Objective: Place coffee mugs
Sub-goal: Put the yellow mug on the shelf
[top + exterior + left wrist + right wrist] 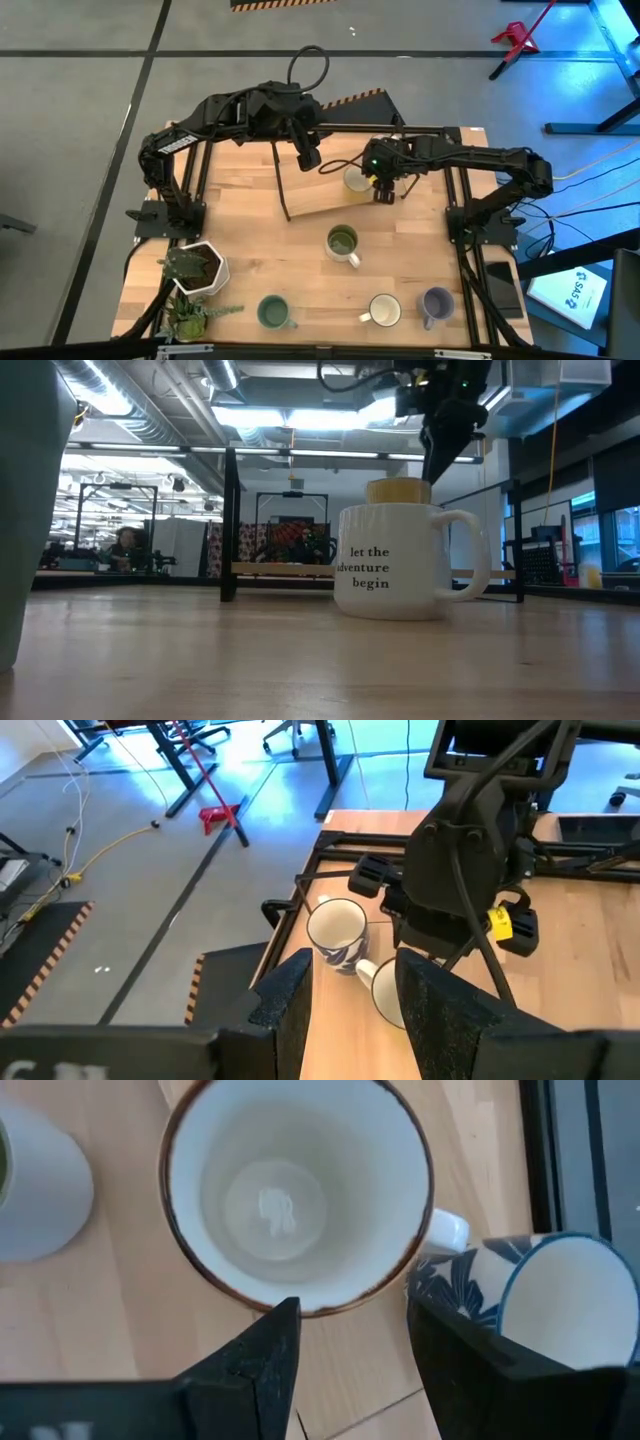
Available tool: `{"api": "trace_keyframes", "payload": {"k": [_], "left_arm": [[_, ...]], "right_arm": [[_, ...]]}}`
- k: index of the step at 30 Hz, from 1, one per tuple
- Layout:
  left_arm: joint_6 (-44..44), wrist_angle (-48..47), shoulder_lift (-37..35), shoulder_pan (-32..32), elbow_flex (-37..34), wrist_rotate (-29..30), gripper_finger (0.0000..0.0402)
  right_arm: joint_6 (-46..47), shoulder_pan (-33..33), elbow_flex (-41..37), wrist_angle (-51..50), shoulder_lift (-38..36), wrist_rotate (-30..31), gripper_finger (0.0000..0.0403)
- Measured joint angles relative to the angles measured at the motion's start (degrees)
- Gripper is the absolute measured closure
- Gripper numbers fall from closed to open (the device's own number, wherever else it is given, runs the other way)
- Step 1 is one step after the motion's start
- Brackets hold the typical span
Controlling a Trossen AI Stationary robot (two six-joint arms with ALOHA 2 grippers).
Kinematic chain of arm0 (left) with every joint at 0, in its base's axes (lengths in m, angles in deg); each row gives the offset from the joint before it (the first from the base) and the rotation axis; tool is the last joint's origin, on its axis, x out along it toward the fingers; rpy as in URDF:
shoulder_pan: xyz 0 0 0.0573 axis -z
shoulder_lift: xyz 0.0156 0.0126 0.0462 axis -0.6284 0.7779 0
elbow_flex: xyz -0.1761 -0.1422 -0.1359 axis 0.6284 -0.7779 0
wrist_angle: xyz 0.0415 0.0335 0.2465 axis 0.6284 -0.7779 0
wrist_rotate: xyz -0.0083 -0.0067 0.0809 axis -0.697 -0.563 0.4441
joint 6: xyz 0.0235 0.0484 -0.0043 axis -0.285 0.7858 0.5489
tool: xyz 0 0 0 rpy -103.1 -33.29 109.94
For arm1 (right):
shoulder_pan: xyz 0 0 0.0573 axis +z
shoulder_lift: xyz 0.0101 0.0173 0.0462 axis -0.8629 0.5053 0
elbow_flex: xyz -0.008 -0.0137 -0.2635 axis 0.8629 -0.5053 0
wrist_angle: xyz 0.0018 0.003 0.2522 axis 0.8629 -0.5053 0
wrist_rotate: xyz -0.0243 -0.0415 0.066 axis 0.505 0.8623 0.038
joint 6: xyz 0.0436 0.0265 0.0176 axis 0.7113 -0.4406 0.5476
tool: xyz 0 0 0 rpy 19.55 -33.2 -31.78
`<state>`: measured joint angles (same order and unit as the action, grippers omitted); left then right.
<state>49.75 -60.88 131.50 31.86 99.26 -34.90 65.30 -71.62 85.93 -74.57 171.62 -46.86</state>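
Placed: olive mug [342, 243] mid-worktop; teal mug [272, 312], white mug [384, 310], lavender mug [436, 303] along near edge.
Left: cream mug [298, 1190] and blue-patterned mug [560, 1295], touching, far right.
Right pincer [383, 193]: released, above the cream mug's right rim.
Left pincer [308, 157]: released, idle at far edge.

You have six upright mugs: olive green [342, 241] mid-surface; teal-green [272, 312], white [384, 310] and lavender [436, 303] along the near edge; a brown-rimmed cream mug [298, 1192] touching the blue-patterned one [560, 1295] at the far side.
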Motion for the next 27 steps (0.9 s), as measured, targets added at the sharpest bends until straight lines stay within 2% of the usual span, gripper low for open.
{"api": "trace_keyframes", "payload": {"k": [12,19,27], "left_arm": [[-0.03,-0.02,0.0,0.0,0.0,0.0,0.0263],[-0.04,-0.02,0.0,-0.01,0.0,0.0,0.0263],[-0.04,-0.36,0.0,-0.02,0.0,0.0,0.0263]], "right_arm": [[-2.07,-0.15,-0.1,4.67,2.06,3.29,0.0228],[-7.28,-2.83,-0.13,8.29,2.79,6.04,0.0228],[-10.63,-6.23,0.44,11.19,2.6,3.53,0.0228]]}}
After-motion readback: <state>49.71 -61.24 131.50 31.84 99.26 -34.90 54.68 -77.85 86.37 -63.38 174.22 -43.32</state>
